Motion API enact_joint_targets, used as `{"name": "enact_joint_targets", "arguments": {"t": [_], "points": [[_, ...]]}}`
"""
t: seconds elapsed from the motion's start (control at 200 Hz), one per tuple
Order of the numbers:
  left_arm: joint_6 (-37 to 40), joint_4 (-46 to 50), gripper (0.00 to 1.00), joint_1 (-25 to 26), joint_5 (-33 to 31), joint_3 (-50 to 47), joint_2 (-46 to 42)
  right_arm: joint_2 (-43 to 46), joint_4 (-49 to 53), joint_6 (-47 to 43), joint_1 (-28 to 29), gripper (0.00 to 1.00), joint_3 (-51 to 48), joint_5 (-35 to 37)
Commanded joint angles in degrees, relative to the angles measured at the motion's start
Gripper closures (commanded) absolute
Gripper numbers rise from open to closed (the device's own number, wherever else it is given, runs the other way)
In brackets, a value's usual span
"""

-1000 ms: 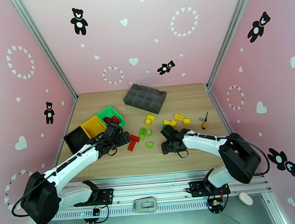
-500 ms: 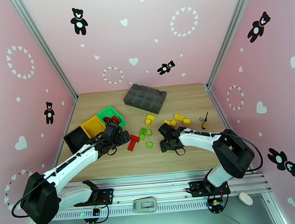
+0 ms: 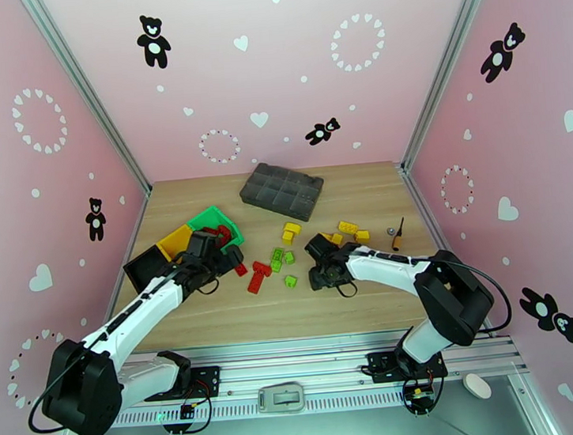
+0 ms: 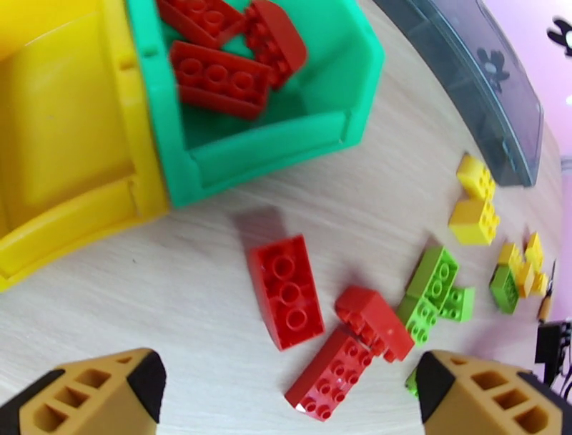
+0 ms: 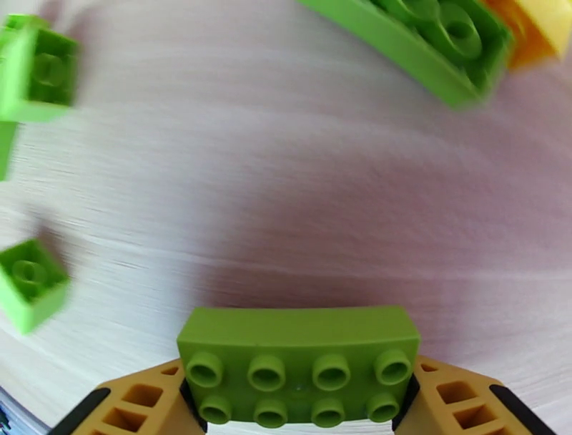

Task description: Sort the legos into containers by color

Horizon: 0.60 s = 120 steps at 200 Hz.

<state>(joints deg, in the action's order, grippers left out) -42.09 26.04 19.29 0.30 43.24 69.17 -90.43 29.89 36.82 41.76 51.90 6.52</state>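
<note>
The left tool (image 4: 286,401) is held wide open and empty over the table (image 4: 179,300). Three red legos (image 4: 286,290) lie just ahead of its fingertips. Beyond them the green bin (image 4: 264,143), with more red ones inside, is seen touching the yellow bin (image 4: 71,143). A light green lego (image 5: 299,343) appears, through some blur, to be clamped by the right tool (image 5: 299,411).

Red legos (image 4: 214,75) lay in the green bin (image 4: 286,143), the yellow bin (image 4: 64,143) touching it; loose legos (image 4: 286,290) lay beside it, one green lego (image 5: 298,350) gripped.
</note>
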Motion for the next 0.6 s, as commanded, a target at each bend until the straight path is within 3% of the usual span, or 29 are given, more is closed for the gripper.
{"name": "enact_joint_targets", "arguments": {"t": [0.0,0.28,0.596], "points": [[0.18,-2.12,0.02,-4.92,5.34,2.46,-2.08,-1.54,0.34,-1.61,3.63,0.43,6.15,-1.66],[-2.96,-5.93,0.02,-18.65,10.88,3.03,-2.41,-15.1,-1.76,-4.19,11.15,0.44,27.63,-11.08],[-7.7,-10.82,0.02,-33.27,16.36,2.86,-1.18,-33.06,-8.23,-2.13,13.78,0.44,50.66,-25.84]]}}
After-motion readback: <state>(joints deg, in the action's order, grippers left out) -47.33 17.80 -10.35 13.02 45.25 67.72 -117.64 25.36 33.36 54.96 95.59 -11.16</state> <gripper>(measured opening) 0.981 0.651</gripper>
